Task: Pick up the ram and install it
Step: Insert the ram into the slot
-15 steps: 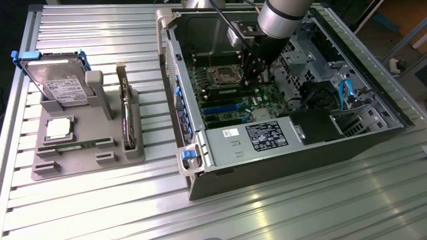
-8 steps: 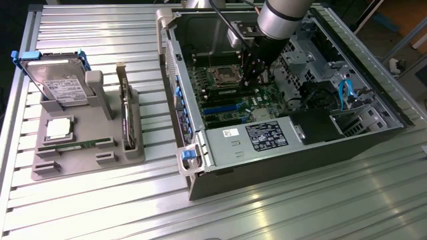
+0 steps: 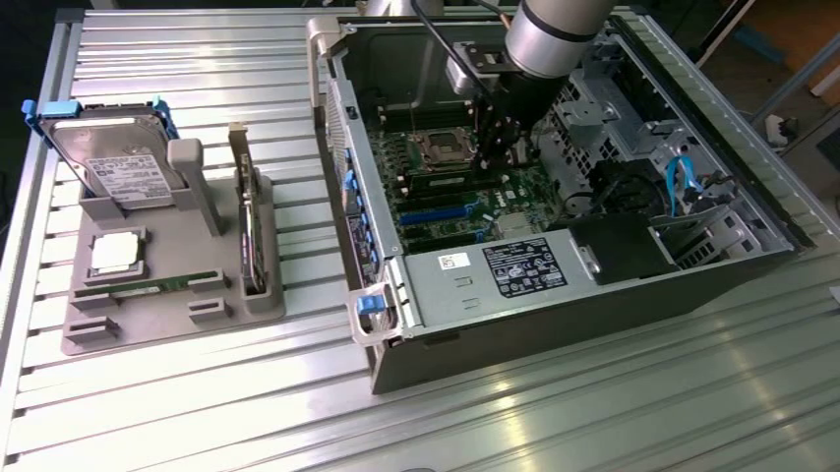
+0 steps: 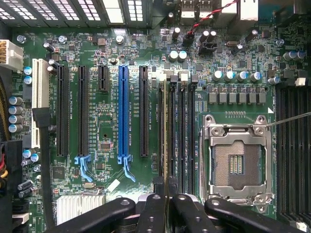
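As your arm reaches down into the open computer case (image 3: 334, 118) lying on the tabletop (image 3: 525, 423), the wrist view puts the pincer (image 4: 165, 191) over the motherboard. Its fingers (image 4: 153, 213) are just starting to let go of the ram (image 4: 165, 131). The ram stands on edge along the memory slot farthest from the processor socket (image 4: 238, 160), just beside a long black card slot (image 4: 143, 111). You cannot tell whether it is fully seated. On the grey tray (image 3: 171, 324), at the exterior view's left and well apart from the case, sit a second green stick (image 3: 151, 286), a hard drive (image 3: 118, 162) and a dark card (image 3: 247, 236).
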Tool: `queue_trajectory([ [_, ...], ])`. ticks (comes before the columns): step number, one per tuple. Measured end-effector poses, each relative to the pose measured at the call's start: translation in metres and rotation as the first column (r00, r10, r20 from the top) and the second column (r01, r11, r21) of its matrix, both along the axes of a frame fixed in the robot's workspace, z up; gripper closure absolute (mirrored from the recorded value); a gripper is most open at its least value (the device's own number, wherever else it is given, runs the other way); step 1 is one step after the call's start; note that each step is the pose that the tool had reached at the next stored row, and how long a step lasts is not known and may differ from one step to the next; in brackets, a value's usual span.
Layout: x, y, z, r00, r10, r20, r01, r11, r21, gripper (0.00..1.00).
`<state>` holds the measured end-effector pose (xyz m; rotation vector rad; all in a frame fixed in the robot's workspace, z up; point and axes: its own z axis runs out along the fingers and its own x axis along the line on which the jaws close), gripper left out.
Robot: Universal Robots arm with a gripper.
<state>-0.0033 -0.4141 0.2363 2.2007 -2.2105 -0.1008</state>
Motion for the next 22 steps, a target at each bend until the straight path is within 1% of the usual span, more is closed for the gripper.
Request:
queue_trajectory([
  [4, -0.0001, 0.0000, 0.0003, 1.0000, 0.000, 0.0000, 0.000, 1.0000, 0.0003, 0.88],
  [10, 0.0000, 0.0000, 0.0054, 1.0000, 0.000, 0.0000, 0.000, 1.0000, 0.0000, 0.88],
  [22, 0.0000, 0.0000, 0.0056, 1.0000, -0.003, 0.0000, 0.003, 1.0000, -0.0001, 0.88],
])
